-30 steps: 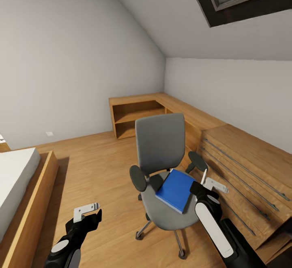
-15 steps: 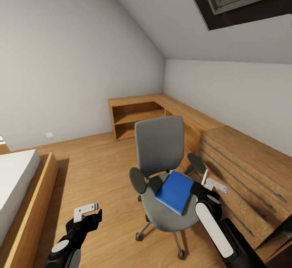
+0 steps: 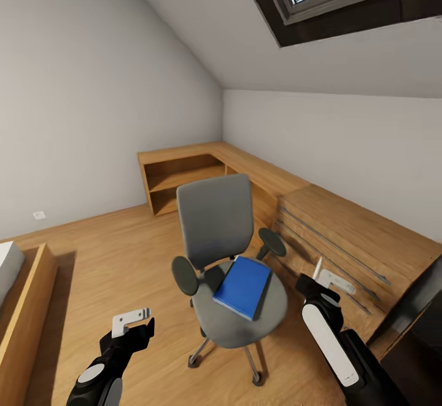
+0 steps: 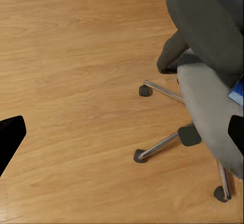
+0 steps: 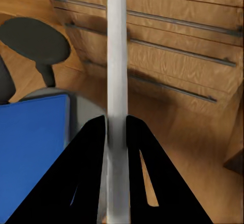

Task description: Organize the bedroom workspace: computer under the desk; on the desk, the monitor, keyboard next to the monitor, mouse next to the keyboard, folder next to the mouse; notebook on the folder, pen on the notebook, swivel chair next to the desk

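The grey swivel chair (image 3: 215,222) stands on the wooden floor beside the wooden drawers, and its seat and star base show in the left wrist view (image 4: 208,107). The blue folder (image 3: 242,286) lies flat on its seat. My right gripper (image 3: 320,278) hangs just right of the seat, shut on the pen (image 3: 317,268). In the right wrist view the white pen (image 5: 116,56) runs between the closed fingers (image 5: 96,148), with the folder (image 5: 33,148) beside it. My left gripper (image 3: 132,326) is open over the floor left of the chair, its fingers (image 4: 10,137) spread wide.
A light wooden counter with open shelves (image 3: 184,172) runs along the far corner into wide drawers (image 3: 331,228) at the right. A bed frame (image 3: 24,295) lies at the left. A black slanted panel (image 3: 414,301) enters at the lower right.
The whole picture has shifted left, so the camera has turned right. The black panel has come into view at the lower right. Both grippers keep their poses.
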You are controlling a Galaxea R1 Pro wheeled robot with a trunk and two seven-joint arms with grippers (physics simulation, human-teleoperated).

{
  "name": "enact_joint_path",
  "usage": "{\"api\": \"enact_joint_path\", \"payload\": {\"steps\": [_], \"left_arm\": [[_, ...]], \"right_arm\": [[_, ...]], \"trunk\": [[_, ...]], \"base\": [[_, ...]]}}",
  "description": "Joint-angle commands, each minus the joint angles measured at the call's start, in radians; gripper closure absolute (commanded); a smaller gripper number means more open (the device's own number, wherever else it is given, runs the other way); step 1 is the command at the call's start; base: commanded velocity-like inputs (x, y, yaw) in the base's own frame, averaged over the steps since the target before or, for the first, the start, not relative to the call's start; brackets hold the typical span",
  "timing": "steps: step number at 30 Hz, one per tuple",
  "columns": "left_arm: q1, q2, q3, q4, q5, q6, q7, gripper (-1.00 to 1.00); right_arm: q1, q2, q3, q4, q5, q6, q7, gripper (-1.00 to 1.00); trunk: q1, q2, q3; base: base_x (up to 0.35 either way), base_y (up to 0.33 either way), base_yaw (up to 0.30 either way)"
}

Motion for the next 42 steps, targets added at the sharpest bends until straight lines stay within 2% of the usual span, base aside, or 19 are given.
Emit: {"api": "enact_joint_path", "payload": {"steps": [1,14,27,35,36,38,39,42], "left_arm": [[0.0,0.0,0.001,-0.002,0.011,0.004,0.007,-1.0],[0.0,0.0,0.001,0.004,0.009,0.002,0.007,-1.0],[-0.001,0.0,-0.011,0.008,0.009,0.002,0.007,-1.0],[-0.001,0.0,-0.013,0.01,0.008,0.001,0.006,-1.0],[0.0,0.0,-0.014,0.01,0.008,0.001,0.005,-1.0],[0.0,0.0,-0.014,0.01,0.008,0.002,0.005,-1.0],[0.0,0.0,-0.015,0.01,0.009,0.003,0.005,-1.0],[0.0,-0.001,-0.018,0.007,0.01,0.003,0.005,-1.0]], "right_arm": [[-0.001,-0.003,-0.002,-0.001,-0.005,0.006,-0.005,1.0],[0.0,-0.015,-0.056,0.001,-0.005,0.006,-0.005,1.0],[0.0,-0.015,-0.064,0.005,-0.005,0.006,-0.003,1.0],[0.0,-0.016,-0.067,0.021,-0.004,0.001,0.002,1.0],[0.0,-0.016,-0.097,0.043,-0.004,0.002,0.006,1.0],[0.0,-0.015,-0.117,0.054,-0.005,0.003,0.01,1.0],[0.0,-0.015,-0.143,0.079,-0.005,0.004,0.019,1.0],[-0.001,-0.015,-0.171,0.143,-0.005,0.005,0.06,1.0]], "trunk": [[0.0,-0.001,-0.001],[0.0,-0.001,-0.001],[0.0,-0.001,-0.001],[0.0,-0.001,-0.001],[0.0,-0.001,-0.001],[0.0,-0.001,-0.001],[0.0,-0.001,-0.001],[0.0,-0.001,-0.001]], "base": [[0.0,-0.178,-0.266],[0.013,-0.302,-0.268],[0.127,-0.323,-0.266],[0.228,-0.22,-0.049],[0.108,-0.11,-0.003],[0.077,-0.079,-0.002],[0.035,-0.036,-0.001],[0.018,-0.019,-0.001]]}}
